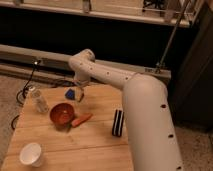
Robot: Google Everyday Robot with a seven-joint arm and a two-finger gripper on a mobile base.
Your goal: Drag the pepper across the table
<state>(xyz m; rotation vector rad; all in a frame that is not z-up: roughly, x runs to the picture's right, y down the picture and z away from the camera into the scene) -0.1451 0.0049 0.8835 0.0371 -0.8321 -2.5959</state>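
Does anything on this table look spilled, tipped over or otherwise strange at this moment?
Nothing stands out. The pepper lies flat on the table right beside the red bowl; bowl and white cup stand upright, and no spill shows. The hand hangs by the blue object at the far side.

Table point(100, 145) with pepper point(81, 120), bowl point(62, 114), cup point(31, 154) (end effector point(79, 96) above)

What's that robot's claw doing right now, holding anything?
Gripper: cannot be told; it hangs by the blue object, away from the pepper.
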